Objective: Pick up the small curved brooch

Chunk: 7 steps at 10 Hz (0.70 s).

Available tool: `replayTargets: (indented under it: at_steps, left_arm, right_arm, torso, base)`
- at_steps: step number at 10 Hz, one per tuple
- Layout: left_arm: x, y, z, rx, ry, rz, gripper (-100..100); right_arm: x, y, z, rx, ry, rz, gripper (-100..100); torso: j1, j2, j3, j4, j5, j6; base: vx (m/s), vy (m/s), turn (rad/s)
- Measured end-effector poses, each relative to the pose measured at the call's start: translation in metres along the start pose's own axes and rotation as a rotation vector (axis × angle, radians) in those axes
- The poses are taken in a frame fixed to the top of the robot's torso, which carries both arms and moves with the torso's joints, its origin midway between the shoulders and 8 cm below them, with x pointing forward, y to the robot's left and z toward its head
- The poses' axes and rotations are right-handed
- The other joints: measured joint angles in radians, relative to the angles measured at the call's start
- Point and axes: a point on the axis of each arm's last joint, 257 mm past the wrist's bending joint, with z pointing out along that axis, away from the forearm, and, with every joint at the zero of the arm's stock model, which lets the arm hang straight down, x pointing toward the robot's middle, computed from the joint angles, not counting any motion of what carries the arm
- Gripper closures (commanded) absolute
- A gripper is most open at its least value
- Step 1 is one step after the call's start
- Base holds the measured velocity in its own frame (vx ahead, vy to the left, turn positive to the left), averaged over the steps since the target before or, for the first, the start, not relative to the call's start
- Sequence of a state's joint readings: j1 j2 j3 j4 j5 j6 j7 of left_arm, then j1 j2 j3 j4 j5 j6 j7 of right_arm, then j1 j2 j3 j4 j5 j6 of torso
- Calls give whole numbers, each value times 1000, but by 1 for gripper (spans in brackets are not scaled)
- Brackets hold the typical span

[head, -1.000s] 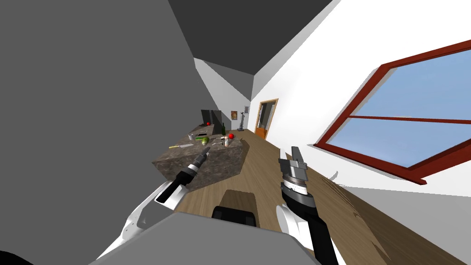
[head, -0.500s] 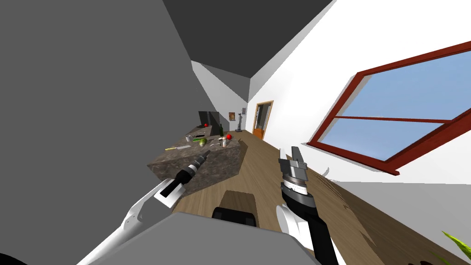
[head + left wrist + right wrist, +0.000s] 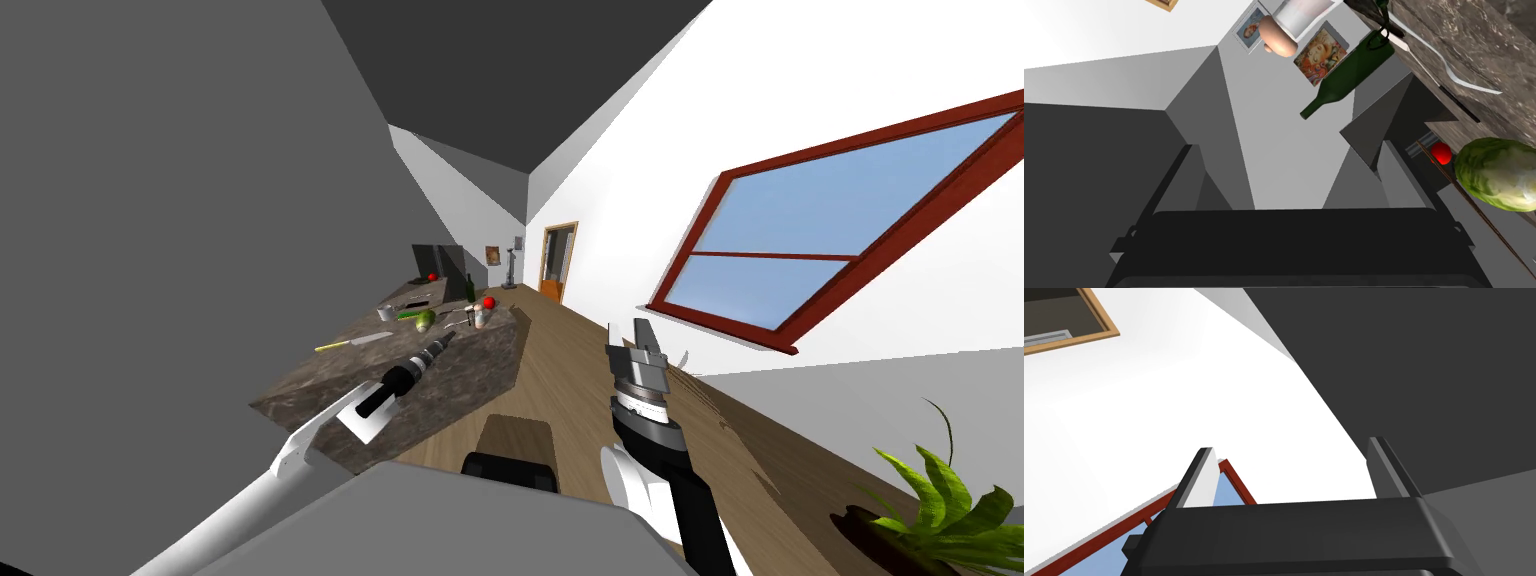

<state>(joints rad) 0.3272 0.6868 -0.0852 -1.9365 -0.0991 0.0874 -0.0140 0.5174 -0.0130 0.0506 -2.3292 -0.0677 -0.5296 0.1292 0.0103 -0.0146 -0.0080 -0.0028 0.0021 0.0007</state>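
**Left hand** (image 3: 446, 338): reaches out above the surface (image 3: 482, 366), a dark mottled block, near its middle. Whether this hand is released or clenched cannot be told.

**On the surface:**
- A knife (image 3: 352, 342) lies towards the near end.
- A lettuce (image 3: 425, 320) and a grey cup (image 3: 385, 313) sit further along.
- A green bottle (image 3: 469, 288) stands upright at the far end, with a red ball (image 3: 488, 302) and a pale tumbler (image 3: 480, 318) close by.

**Brooch:** cannot be made out among the small items on the surface.

**Right hand** (image 3: 640, 332): raised over the wooden floor (image 3: 570, 380), off the surface's right side and well apart from it. Its fingers (image 3: 1200, 478) stand apart, released, with nothing between them.
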Motion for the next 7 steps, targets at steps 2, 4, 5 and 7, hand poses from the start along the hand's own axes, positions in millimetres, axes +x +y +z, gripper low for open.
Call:
replayTargets:
  at_steps: [2,4,5,7]
  left_arm:
    - [-2,19,2,-46,17,62,-100]
    - [-2,35,1,-90,33,121,-100]
    - [-3,47,1,-113,40,149,-100]
    - [-2,64,0,-149,55,201,-100]
  right_arm:
    - [0,0,0,0,0,0,0]
    - [0,0,0,0,0,0,0]
    - [0,0,0,0,0,0,0]
    - [0,0,0,0,0,0,0]
  torso:
    - [-2,-4,-3,-1,0,0]
    - [-1,-4,-2,-1,0,0]
    - [-1,-4,-3,-1,0,0]
    - [-1,0,0,0,0,-1]
  base:
    - [229,135,-277]
    - [225,175,-258]
    - [149,188,-285]
    - [176,181,-259]
